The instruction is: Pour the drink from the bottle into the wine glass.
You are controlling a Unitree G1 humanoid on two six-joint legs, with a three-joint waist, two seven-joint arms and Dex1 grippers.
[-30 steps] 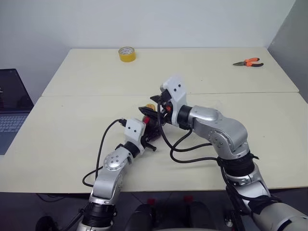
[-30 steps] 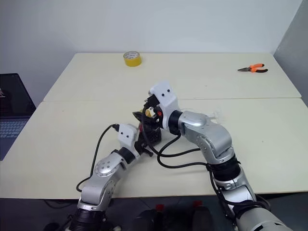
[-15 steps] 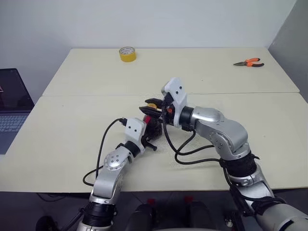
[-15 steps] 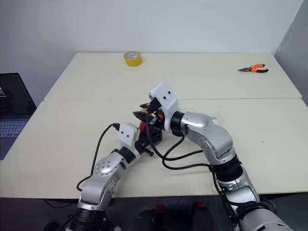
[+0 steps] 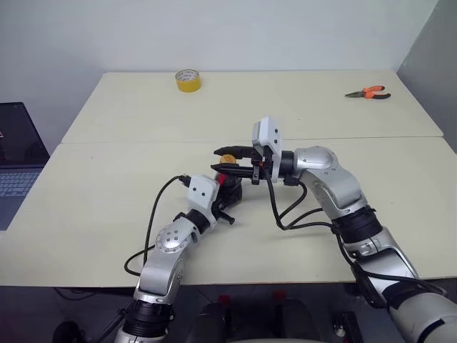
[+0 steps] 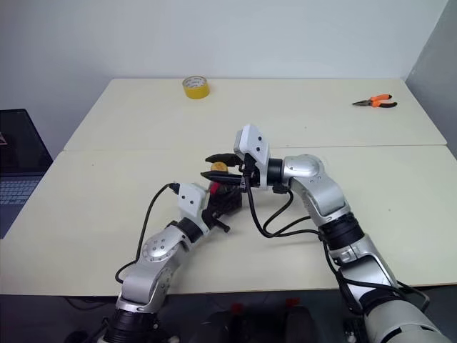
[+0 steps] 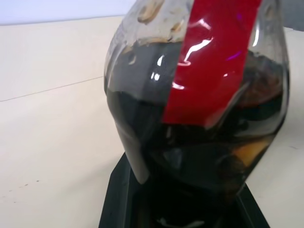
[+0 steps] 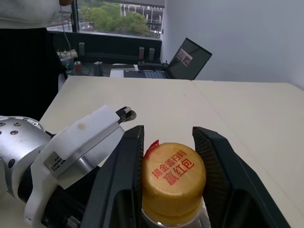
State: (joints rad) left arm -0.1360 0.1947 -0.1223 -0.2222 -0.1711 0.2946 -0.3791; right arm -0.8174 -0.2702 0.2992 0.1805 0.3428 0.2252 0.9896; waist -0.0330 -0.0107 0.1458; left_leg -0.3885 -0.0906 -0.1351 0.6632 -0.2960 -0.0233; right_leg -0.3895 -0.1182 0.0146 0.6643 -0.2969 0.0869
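Note:
The bottle (image 5: 228, 187) stands upright on the near table, and my left gripper (image 5: 230, 196) is shut on its rounded body. In the left wrist view the red label (image 7: 213, 71) and the dark drink (image 7: 142, 109) sit right between my black fingers (image 7: 123, 199). My right gripper (image 6: 208, 166) reaches in level from the right at the bottle's top. Its two fingers press on either side of the yellow cap (image 8: 173, 178). The wine glass is hidden.
A yellow tape roll (image 5: 188, 80) sits at the far table's back edge, and orange pliers (image 5: 368, 92) lie at the far right. A laptop (image 5: 18, 153) is off the table's left side. A person in a white top and dark trousers (image 8: 28, 47) stands by the table's left end.
My right wrist has turned from leaning over the bottle to pointing level at it, with the elbow swung out to the right. Its fingers have narrowed onto the cap. The left arm kept still.

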